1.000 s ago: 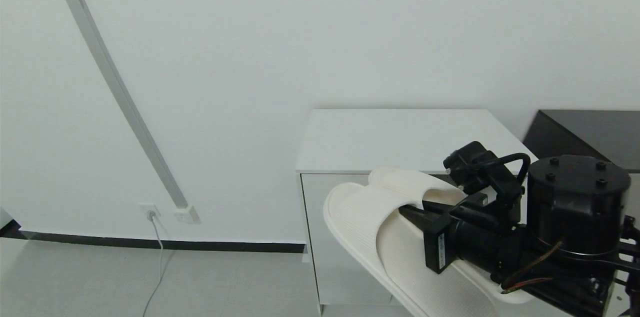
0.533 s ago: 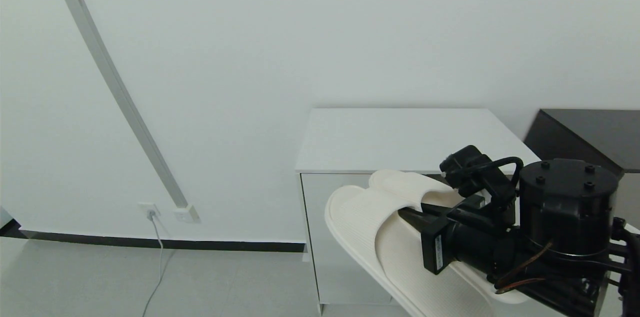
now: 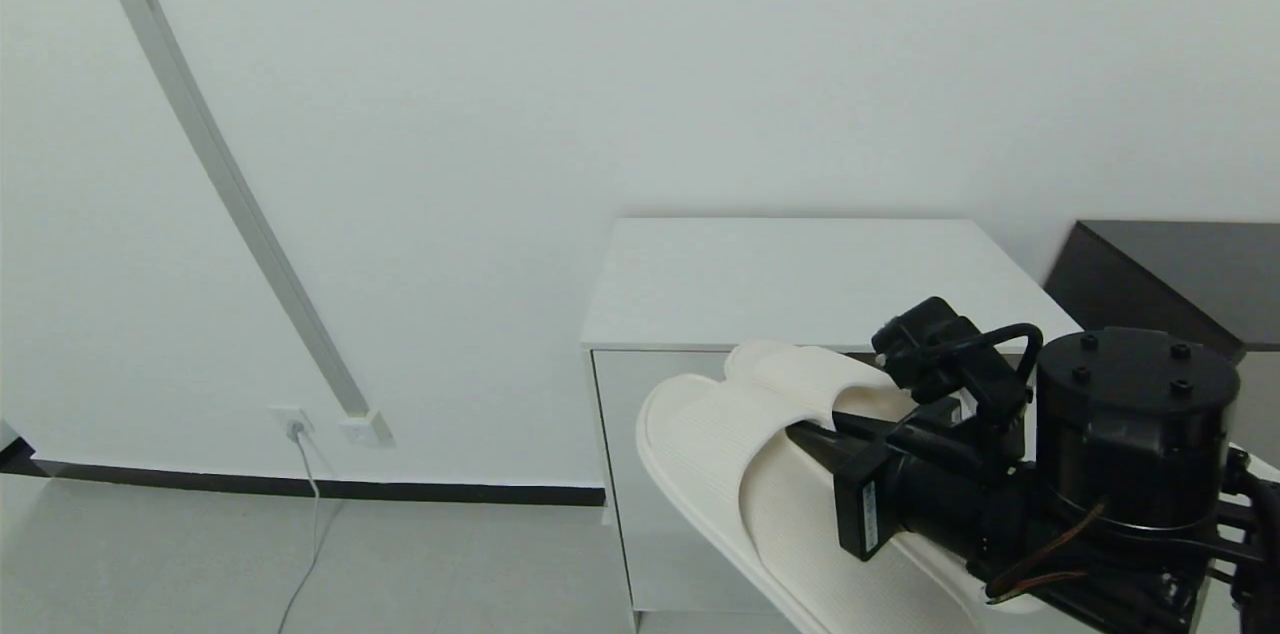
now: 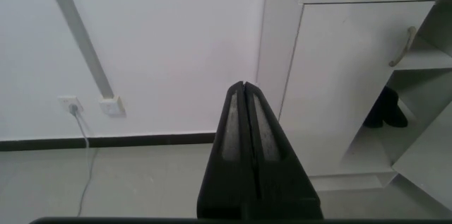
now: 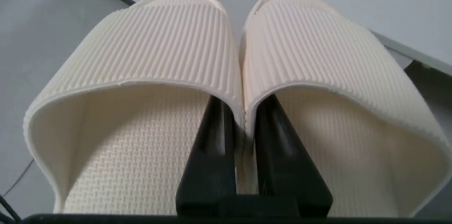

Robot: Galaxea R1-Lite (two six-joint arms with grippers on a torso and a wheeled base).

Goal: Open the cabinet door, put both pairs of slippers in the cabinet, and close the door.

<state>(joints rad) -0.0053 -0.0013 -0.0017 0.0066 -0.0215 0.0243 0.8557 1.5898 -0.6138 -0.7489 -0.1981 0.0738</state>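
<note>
Bright, even light, faint shadow behind the cabinet [image 3: 790, 279]; wall strip [image 3: 215, 154] bows.

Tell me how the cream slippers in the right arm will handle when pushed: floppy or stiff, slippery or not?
Probably light: the right pincer holds the pair of slippers by pinching just their two touching upper walls. Likely fairly stiff, since the soles jut out in the head view without sagging. The ribbed, textured surfaces suggest they would drag rather than slide.
</note>
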